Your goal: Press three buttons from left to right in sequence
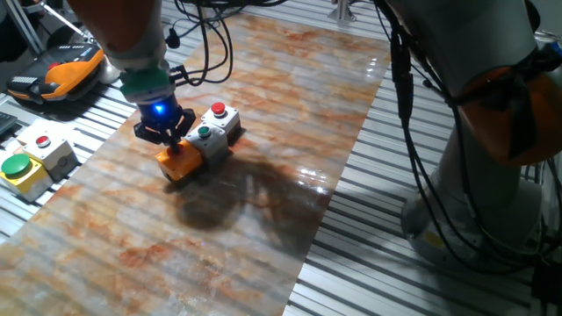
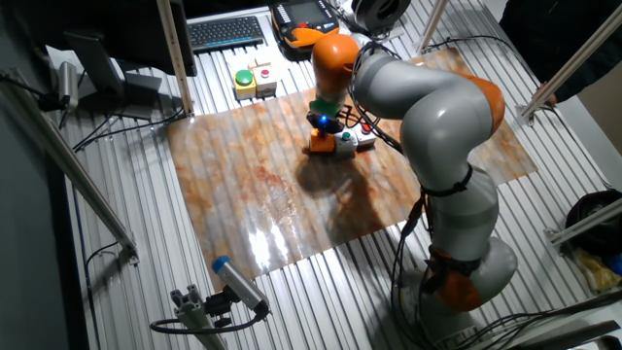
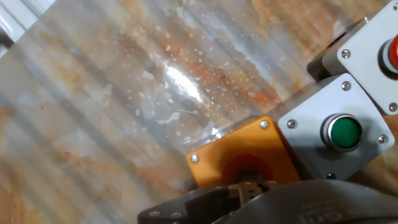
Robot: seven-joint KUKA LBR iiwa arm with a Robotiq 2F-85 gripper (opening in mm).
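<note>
**Gripper down on the orange box, first of three buttons**

Three small button boxes sit in one row on the marbled mat of the desk (image 1: 263, 219), touching side by side: one orange box (image 1: 178, 162) with a red cap, one pale grey box with a green cap (image 1: 205, 133), and one pale grey box with a red cap (image 1: 219, 111). Two more boxes stand well apart at the desk's edge: one yellow box with a large green button (image 1: 18, 168) and one beige box with a red button (image 1: 46, 147) just beside it.

The gripper (image 1: 167, 132), its blue light glowing, hangs directly over the orange box. In the hand view the fingers (image 3: 249, 188) sit at the red cap (image 3: 245, 169) of that box and seem to touch it, though the cap is mostly hidden beneath them. The fingers are together. The green cap (image 3: 344, 132) lies uncovered just beside them.
</note>
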